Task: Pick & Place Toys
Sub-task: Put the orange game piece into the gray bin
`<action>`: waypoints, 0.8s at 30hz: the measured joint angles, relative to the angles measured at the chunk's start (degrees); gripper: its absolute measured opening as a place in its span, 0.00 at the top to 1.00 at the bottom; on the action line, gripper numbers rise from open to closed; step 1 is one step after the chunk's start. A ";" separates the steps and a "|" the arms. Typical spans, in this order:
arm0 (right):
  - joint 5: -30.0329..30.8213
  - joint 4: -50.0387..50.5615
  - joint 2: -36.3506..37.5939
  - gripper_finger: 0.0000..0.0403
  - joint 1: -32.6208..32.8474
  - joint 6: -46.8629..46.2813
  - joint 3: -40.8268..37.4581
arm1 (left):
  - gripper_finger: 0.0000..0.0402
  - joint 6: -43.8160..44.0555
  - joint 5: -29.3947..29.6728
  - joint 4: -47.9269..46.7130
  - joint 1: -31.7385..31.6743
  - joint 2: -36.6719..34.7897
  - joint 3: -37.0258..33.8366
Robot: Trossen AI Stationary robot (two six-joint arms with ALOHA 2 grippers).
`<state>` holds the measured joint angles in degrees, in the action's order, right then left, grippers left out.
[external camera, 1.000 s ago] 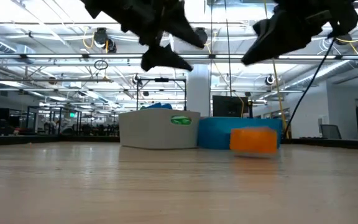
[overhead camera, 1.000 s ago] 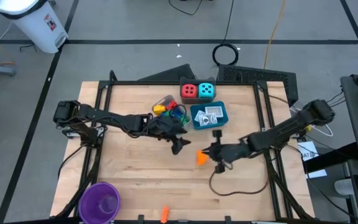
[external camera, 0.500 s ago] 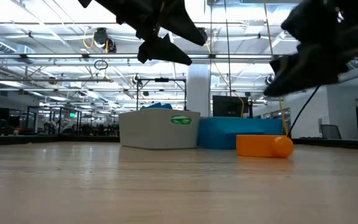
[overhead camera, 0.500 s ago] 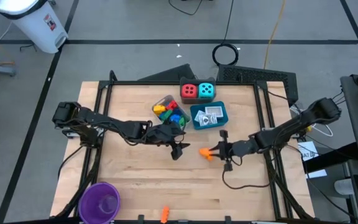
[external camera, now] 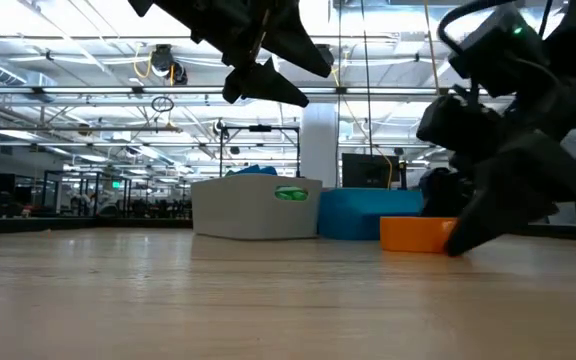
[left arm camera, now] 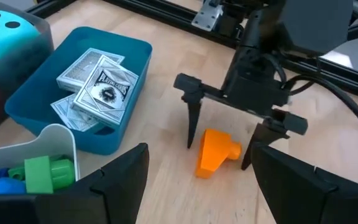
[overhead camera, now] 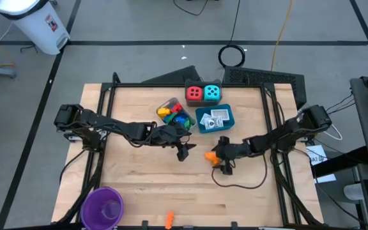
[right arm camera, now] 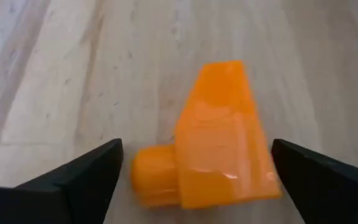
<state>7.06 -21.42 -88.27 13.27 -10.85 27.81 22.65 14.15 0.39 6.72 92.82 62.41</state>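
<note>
An orange brick (overhead camera: 210,155) lies on its side on the bare wood near the table's middle, one stud (right arm camera: 154,174) pointing sideways. My right gripper (overhead camera: 218,160) is down at the table and open. Its two fingers (left arm camera: 193,127) stand on either side of the brick with a small gap on each side. My left gripper (overhead camera: 183,153) hangs open above the table just left of the brick, holding nothing. More bricks (overhead camera: 173,115) lie in a grey tray, and white packets (left arm camera: 101,84) in a blue tray (overhead camera: 226,123). A red die (overhead camera: 194,93) and a cyan die (overhead camera: 213,93) rest behind the trays.
A purple cup (overhead camera: 102,207) stands at the near left corner. Another orange piece (overhead camera: 169,219) lies at the near edge. A black frame rail (overhead camera: 190,85) runs round the table. Bare wood spreads between the trays and the near edge.
My right gripper has come down from well above the table to the orange brick, rolled a little, and opened wide around it. The brick, blurred a second ago, has shifted slightly and now lies still on the wood.
</note>
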 joint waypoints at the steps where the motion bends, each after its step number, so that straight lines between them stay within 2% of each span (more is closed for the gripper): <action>1: -0.09 0.15 -0.36 0.04 -0.62 -0.60 0.08 | 0.29 0.01 0.00 -0.04 0.00 0.00 0.00; 5: -0.21 0.25 -0.74 0.13 -2.36 -0.55 0.16 | 0.29 0.02 -0.02 -0.22 0.00 0.00 0.00; 11: 0.06 -0.17 -0.10 0.42 -2.42 1.41 0.09 | 0.29 0.04 -0.01 -0.24 0.00 0.00 0.00; 20: 0.93 -1.14 1.88 0.42 -2.19 9.01 1.52 | 0.29 2.04 0.07 0.64 0.07 0.07 0.00; 22: 3.80 -1.48 3.57 0.42 -1.20 12.12 2.28 | 0.29 3.33 -0.49 3.07 0.30 0.95 0.04; 24: 9.53 -0.78 5.56 0.42 0.57 15.58 3.00 | 0.29 3.62 -0.60 5.98 0.62 2.63 0.04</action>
<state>16.59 -22.20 -82.71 13.84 4.73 30.81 26.28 13.55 6.36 7.35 95.44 62.46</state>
